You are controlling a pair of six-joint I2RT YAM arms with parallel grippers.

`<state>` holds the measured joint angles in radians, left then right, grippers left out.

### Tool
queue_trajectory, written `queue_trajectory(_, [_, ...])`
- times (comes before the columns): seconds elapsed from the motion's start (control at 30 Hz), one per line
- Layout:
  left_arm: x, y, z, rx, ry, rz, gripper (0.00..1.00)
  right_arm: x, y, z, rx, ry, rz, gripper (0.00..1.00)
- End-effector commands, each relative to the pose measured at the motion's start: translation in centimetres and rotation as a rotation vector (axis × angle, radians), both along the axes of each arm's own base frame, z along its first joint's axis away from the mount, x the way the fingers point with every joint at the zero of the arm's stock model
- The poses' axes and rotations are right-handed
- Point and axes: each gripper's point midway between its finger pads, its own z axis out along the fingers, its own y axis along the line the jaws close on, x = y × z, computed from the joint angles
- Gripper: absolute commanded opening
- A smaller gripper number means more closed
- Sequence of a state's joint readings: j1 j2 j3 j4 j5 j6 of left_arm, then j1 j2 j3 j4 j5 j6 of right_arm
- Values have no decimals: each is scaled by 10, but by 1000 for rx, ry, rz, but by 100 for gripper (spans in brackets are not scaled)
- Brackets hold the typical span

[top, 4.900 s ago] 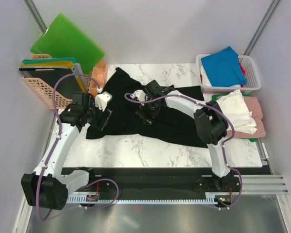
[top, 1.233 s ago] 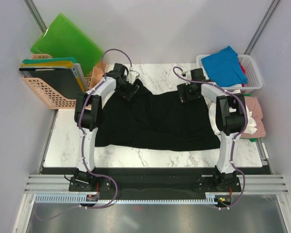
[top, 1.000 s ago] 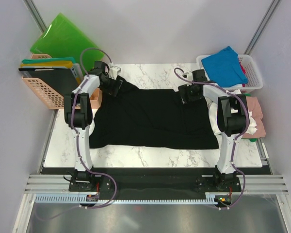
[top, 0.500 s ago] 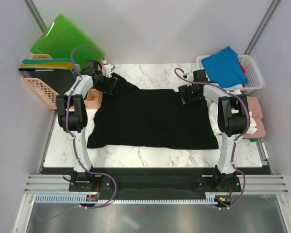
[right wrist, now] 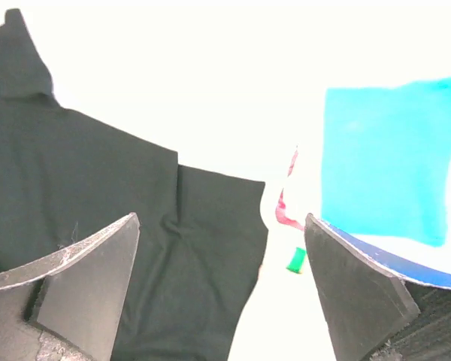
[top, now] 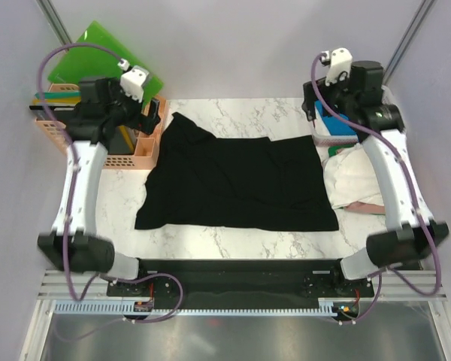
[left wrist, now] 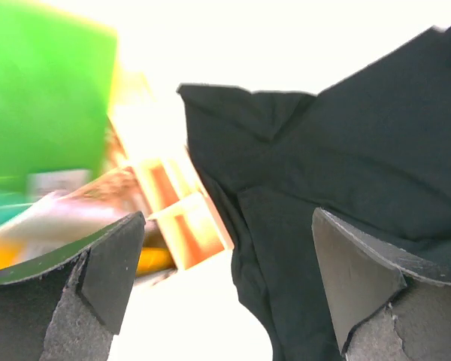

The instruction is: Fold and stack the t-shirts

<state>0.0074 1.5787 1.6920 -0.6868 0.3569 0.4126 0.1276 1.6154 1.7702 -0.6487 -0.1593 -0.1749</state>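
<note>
A large black t-shirt (top: 233, 180) lies spread flat across the marble table (top: 233, 241). My left gripper (top: 140, 115) hangs open above the shirt's far left corner, beside the orange bins. In the left wrist view its fingers (left wrist: 109, 271) hold nothing, and the black t-shirt (left wrist: 346, 173) lies below. My right gripper (top: 318, 101) is raised over the far right corner, open and empty, as is also plain in its wrist view (right wrist: 222, 218). A blue t-shirt (right wrist: 383, 165) lies in the white basket. White (top: 357, 177) and pink (top: 370, 204) t-shirts lie at the right edge.
A peach basket (top: 60, 139) with flat boards stands at the far left, a small orange bin (top: 146, 139) beside it. A green plastic board (top: 98, 56) leans on the back wall. The white basket (top: 325, 139) sits at the far right under my right arm.
Both arms have lifted off the far edge of the black t-shirt and swung up and outward, left toward the bins, right toward the white basket. The shirt stays flat.
</note>
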Motion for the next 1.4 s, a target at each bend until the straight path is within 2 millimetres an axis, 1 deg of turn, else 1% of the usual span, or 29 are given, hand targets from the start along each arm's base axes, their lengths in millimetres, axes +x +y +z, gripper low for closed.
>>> queue_trajectory(0.0, [-74,-4,47,-21,-96,-15,100,-83,-10,3,-59,105,54,98])
queue_trajectory(0.03, [-86,-1,36,-10,-83,0,100,-98,-15,-22,-88,158,62,98])
queue_trajectory(0.07, [-94,7,35,12,-93,43,100,-106,-23,-24,-105,142,37,98])
queue_trajectory(0.1, [-103,9,32,14,-95,61,100,-124,-31,-11,-105,78,17,98])
queue_trajectory(0.13, [-120,11,24,10,-98,76,100,-131,-47,-29,-117,85,-20,98])
queue_trajectory(0.2, [-135,11,12,-3,-84,86,100,-152,-62,-24,-132,23,-80,98])
queue_trajectory(0.23, [-142,9,-6,-23,-42,95,100,-159,-64,-38,-135,52,-82,98])
queue_trajectory(0.3, [-159,2,-17,-50,-10,70,100,-179,-57,-51,-122,101,-35,98])
queue_trajectory(0.37, [-171,-4,-36,-87,56,59,100,-191,-55,-75,-112,200,-26,98])
queue_trajectory(0.5, [-184,-15,-64,-123,125,10,100,-199,-54,-121,-107,360,-22,98])
queue_trajectory(0.6, [-181,-15,-71,-104,117,-8,100,-200,-34,-143,-35,429,69,92])
queue_trajectory(0.63, [-178,-14,-71,-99,109,-8,100,-196,-26,-144,-7,419,105,89])
queue_trajectory(0.77, [-145,-12,-64,-93,84,1,100,-169,-26,-135,-7,381,102,81])
queue_trajectory(0.83, [-127,-14,-56,-110,64,-4,100,-148,-24,-135,-10,365,114,82])
queue_trajectory(0.87, [-117,-15,-42,-116,28,-7,100,-135,-24,-122,-13,334,116,82])
queue_trajectory(0.9, [-101,-15,-46,-119,38,-1,100,-127,-22,-121,-15,341,122,82])
queue_trajectory(0.93, [-92,-14,-44,-119,40,3,100,-115,-20,-135,-6,399,135,82])
queue_trajectory(0.97, [-81,-25,-28,-121,17,-28,100,-98,-18,-120,-5,372,136,81])
queue_trajectory(1.0, [-67,-31,-42,-122,72,-35,100,-90,-15,-124,-1,394,143,80])
queue_trajectory(1.03, [-60,-34,-48,-116,104,-39,100,-78,-13,-146,7,462,143,80])
queue_trajectory(1.07, [-48,-36,-37,-96,85,-44,100,-62,-12,-138,14,444,140,78])
queue_trajectory(1.1, [-34,-39,-60,-67,148,-36,100,-53,-11,-145,11,461,138,77])
queue_trajectory(1.13, [-28,-38,-66,-56,165,-30,100,-42,-11,-169,13,526,119,76])
queue_trajectory(1.17, [-19,-38,-62,-41,153,-35,100,-28,-13,-165,5,510,105,75])
queue_trajectory(1.2, [-13,-37,-71,-32,171,-29,100,-22,-11,-172,5,526,105,75])
queue_trajectory(1.23, [-7,-38,-83,-28,196,-32,100,-16,-12,-192,9,573,97,75])
queue_trajectory(1.27, [-2,-38,-85,-21,194,-34,100,-4,-11,-189,5,555,88,75])
queue_trajectory(1.3, [2,-38,-88,-18,202,-33,100,2,-13,-209,-16,595,68,75])
queue_trajectory(1.37, [12,-40,-99,-10,218,-39,100,20,-17,-212,-47,580,40,75])
